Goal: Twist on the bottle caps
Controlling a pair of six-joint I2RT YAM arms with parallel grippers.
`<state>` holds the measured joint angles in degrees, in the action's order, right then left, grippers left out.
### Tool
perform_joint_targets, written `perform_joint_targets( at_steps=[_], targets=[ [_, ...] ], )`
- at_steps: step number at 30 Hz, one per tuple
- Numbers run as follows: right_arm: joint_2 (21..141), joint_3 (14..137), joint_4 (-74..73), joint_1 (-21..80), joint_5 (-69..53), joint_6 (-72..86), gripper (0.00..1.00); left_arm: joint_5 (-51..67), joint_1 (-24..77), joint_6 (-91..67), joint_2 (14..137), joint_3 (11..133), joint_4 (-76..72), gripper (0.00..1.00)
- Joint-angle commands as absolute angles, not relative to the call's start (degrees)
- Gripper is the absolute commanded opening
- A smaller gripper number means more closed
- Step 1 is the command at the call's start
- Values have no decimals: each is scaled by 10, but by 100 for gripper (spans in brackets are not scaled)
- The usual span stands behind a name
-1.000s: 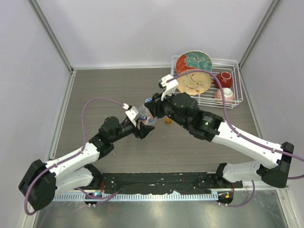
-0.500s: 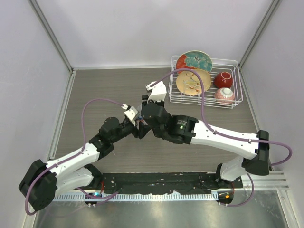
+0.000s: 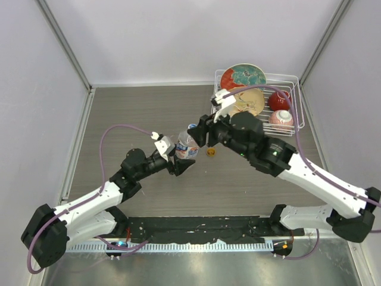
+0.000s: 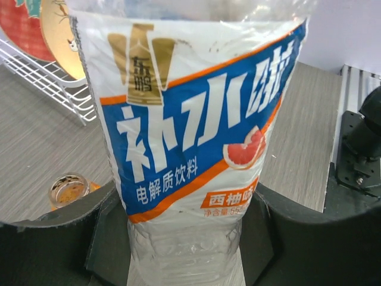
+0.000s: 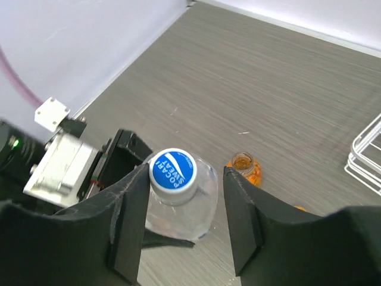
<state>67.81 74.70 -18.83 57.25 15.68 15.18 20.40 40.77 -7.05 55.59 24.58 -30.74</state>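
Behind left end effector (image 4: 184,238) and water bottle (image 4: 196,149), orange bottle (image 4: 68,190), mouth only.

Top external camera: high at the near edge, looking down over the whole grey wood-grain table (image 3: 137,107). Left wrist camera: close, facing the clear plastic blue-labelled bottle (image 4: 190,149) side-on. Right wrist camera: above that bottle (image 5: 178,199), looking down. All share it.

Bottles: two, namely clear labelled bottle (image 3: 186,146) and squat orange bottle (image 3: 210,152). Caps visible: two, blue-topped cap (image 5: 172,171), orange cap. Wire rack (image 3: 256,125): one. Plates: two, teal-red plate (image 3: 245,75), yellow plate (image 3: 250,105). Bowls: two, red bowl (image 3: 281,100), pale bowl (image 3: 281,119).
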Motion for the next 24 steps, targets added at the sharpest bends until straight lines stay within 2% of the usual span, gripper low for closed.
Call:
perform_joint_targets(
  at_steps=[1, 5, 13, 19, 24],
  targets=[
    [625, 727, -163, 515, -101, 101, 59, 242, 406, -72, 546, 238, -345, 4],
    [630, 744, -188, 488, -145, 75, 66, 244, 405, -75, 547, 243, -344, 4],
    [633, 755, -199, 431, -291, 3, 70, 275, 405, -82, 541, 244, -346, 4],
    [643, 774, -198, 336, -439, -29, 71, 353, 404, -87, 536, 246, -348, 4],
    [656, 773, -197, 323, -518, -42, 71, 412, 405, -90, 533, 246, -347, 0]
  ],
)
